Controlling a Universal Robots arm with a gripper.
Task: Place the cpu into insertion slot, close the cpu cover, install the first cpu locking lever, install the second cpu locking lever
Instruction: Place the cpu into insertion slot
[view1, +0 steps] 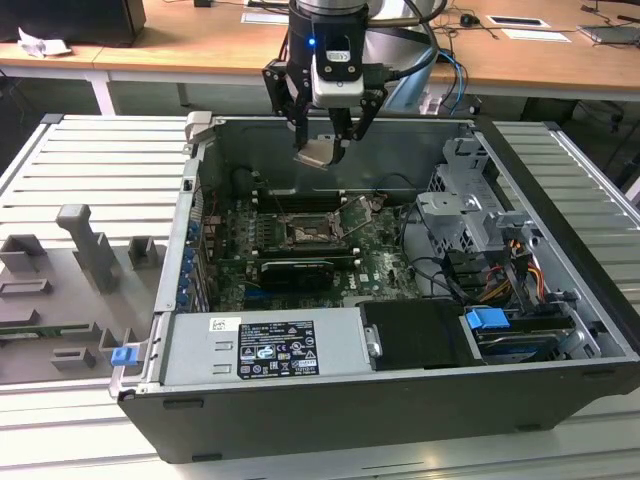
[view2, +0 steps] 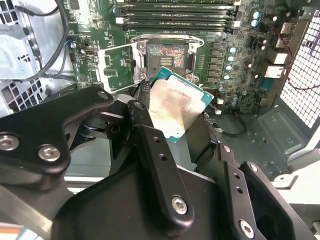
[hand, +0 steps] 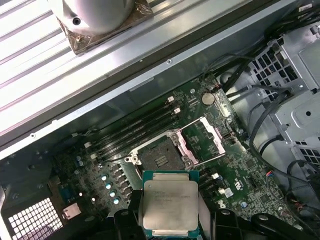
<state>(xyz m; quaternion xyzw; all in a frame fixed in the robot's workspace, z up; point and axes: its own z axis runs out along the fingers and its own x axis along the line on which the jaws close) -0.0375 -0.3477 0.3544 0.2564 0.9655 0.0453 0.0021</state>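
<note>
On the exterior view's left a grey tray lies outside the case, well clear of the work, and no risk is seen there. Towards the middle, the gripper is held high over the rear of the open case, its fingers closed on opposite edges of the cpu. The cpu is thus carried in the air, well apart from the board. It appears tilted rather than level, and it is held by the edges alone. A slip in that pinch is judged the chief danger, since a dropped cpu would fall onto the memory slots or the bare socket. In the second wrist view the cpu is seen turned somewhat against the socket. If it were lowered so, a corner would probably meet the contacts first and they could be bent. Just beside the socket the cover is folded open, so the opening is free. Because the cover is so near, it could be struck by a finger or by the cpu's edge on a skewed descent. Further towards the exterior view's right, loose cables lie near the board and could be snagged by a wide sideways move.
</note>
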